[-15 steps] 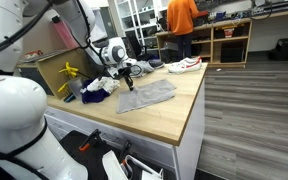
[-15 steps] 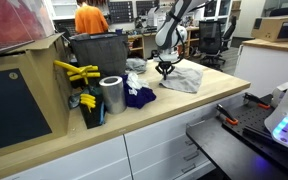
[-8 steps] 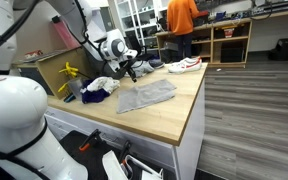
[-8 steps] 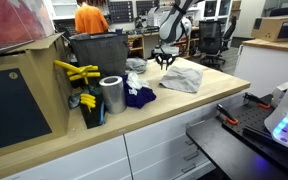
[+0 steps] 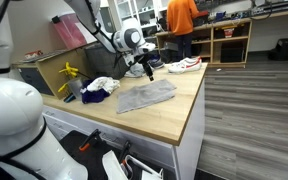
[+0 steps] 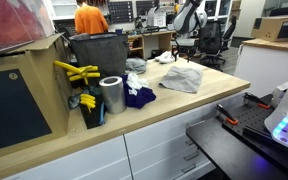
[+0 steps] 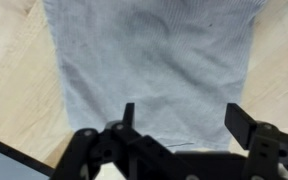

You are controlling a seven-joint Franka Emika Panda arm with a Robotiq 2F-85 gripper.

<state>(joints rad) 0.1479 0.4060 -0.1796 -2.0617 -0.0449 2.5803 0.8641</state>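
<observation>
My pincer (image 7: 184,118) hangs wide apart, holding nothing, above the grey cloth (image 7: 154,55) that lies flat on the wooden surface (image 7: 12,90).

Differently angled exterior views, wrist view overhead (close), sharing grey cloth (image 5: 146,96)

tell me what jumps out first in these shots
A grey cloth lies spread flat on the wooden counter. The gripper hangs over it with jaws open, holding nothing. At the back of the room stands a person in orange.
</observation>
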